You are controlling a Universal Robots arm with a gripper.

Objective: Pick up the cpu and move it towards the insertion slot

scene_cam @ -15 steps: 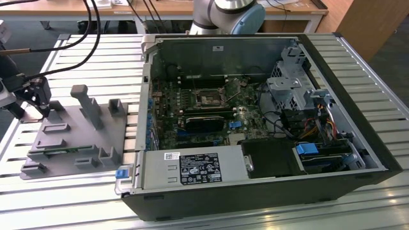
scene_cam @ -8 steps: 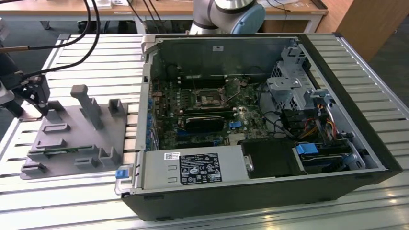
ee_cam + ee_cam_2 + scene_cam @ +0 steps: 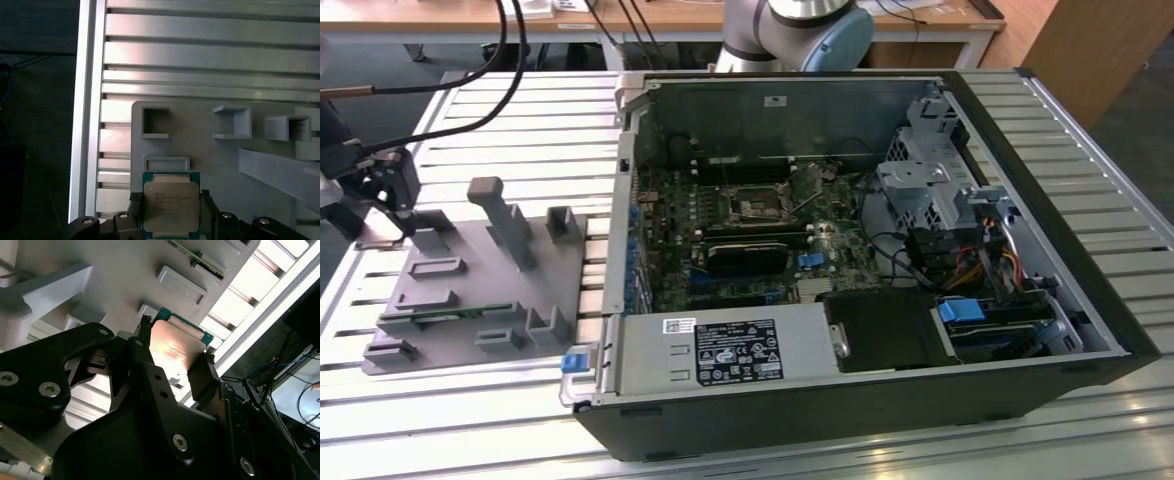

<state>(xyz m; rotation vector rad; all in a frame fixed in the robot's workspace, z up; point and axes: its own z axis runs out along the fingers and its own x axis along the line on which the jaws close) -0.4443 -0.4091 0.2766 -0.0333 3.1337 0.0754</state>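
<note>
Cpu (image 3: 171, 212) is clamped by 2 opposite edges in the gripper (image 3: 171, 200), presumably to spare its faces, over the tray (image 3: 200, 150) corner. Socket (image 3: 755, 208) lies well apart from the tray, inside the case (image 3: 1121, 300).

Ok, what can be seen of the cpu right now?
The cpu is a flat square chip: a silvery metal lid with faint print, on a green board that shows as a thin rim. The black claw pinches it on two opposite sides, lid facing the first wrist view, above the grey fixture plate. It is clear of the plate.
</note>
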